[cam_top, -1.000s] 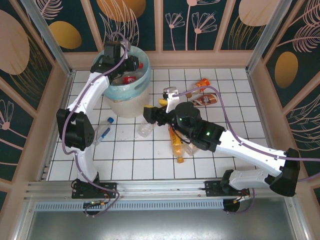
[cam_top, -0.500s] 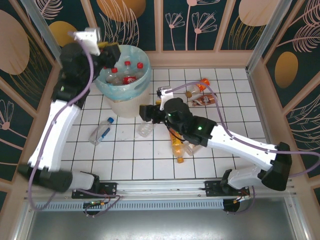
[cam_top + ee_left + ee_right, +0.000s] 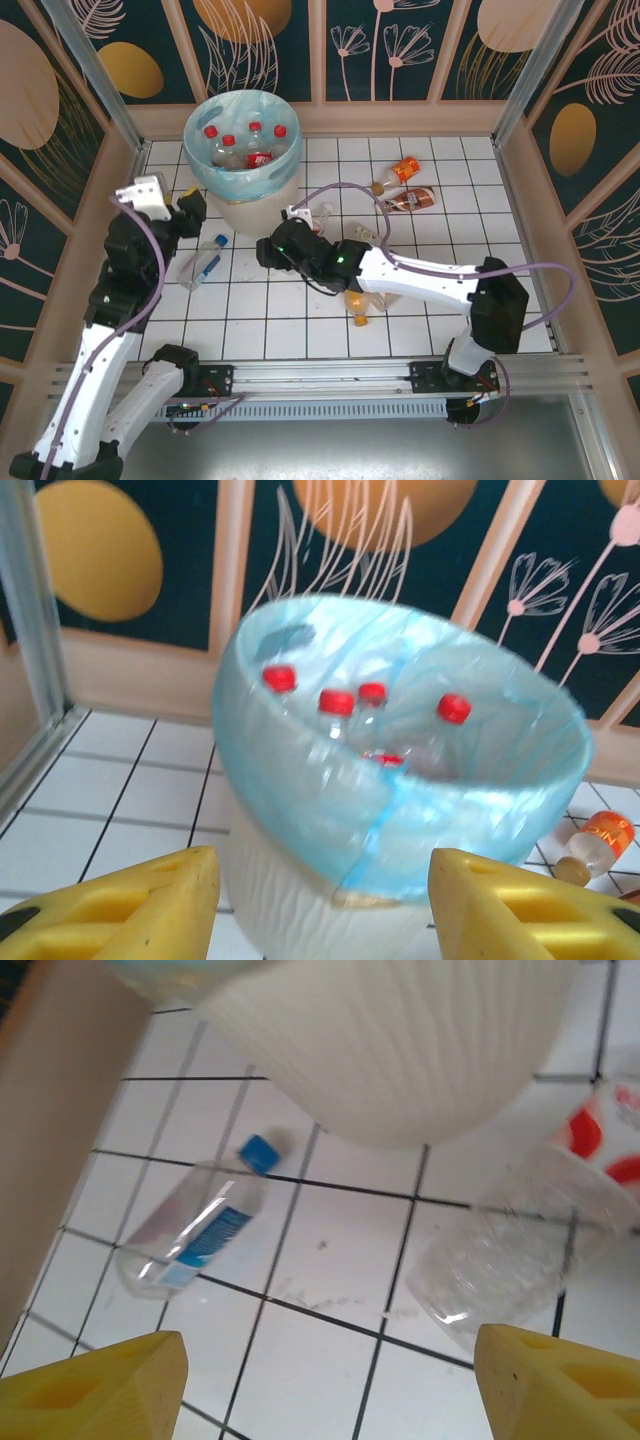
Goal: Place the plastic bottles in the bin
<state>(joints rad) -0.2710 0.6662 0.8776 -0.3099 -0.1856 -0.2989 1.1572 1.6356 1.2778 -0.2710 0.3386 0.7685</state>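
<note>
Left end effector (image 3: 320,880) drawn back from over the bin (image 3: 255,205), released and empty, red-capped bottles (image 3: 258,158) inside the bin, right end effector (image 3: 330,1360) shifted left, released, near blue-capped bottle (image 3: 203,262) on bench (image 3: 250,320)

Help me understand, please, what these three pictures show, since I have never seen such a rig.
Two robot arms are bolted at a tiled table's near edge. The overhead picture shows both; the other two come from cameras on each wrist, whose yellow fingers frame the bottom. The left hand is open and empty, facing the bin, which holds red-capped bottles. The right hand is open too, near a blue-capped bottle and a clear bottle. More bottles lie on the tiles.
</note>
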